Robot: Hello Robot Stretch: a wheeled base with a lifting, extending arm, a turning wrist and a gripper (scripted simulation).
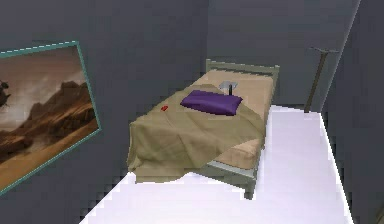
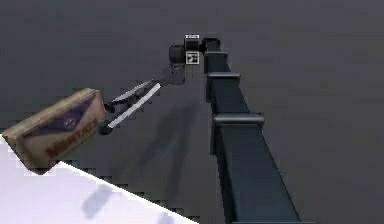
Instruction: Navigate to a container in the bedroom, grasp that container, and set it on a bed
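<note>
In the arm side view a brown box with a purple printed face (image 2: pixel 55 128) hangs tilted at the far end of my gripper (image 2: pixel 108 114), in front of the dark wall and above the pale floor. The gripper holds this box. The dark arm bar (image 2: pixel 235 120) rises from the bottom edge to the white marker squares (image 2: pixel 192 50). In the forward view the bed (image 1: pixel 200 140) stands ahead against the far wall, with a tan blanket, a purple pillow (image 1: pixel 213 102) and a small grey thing (image 1: pixel 232 84) near the headboard.
A framed landscape painting (image 1: pixel 40 110) hangs on the wall at the forward view's left. A thin dark pole (image 1: pixel 318 80) stands by the wall right of the bed. A small red thing (image 1: pixel 164 107) lies on the blanket. Pale floor (image 1: pixel 290 170) runs along the bed's right side.
</note>
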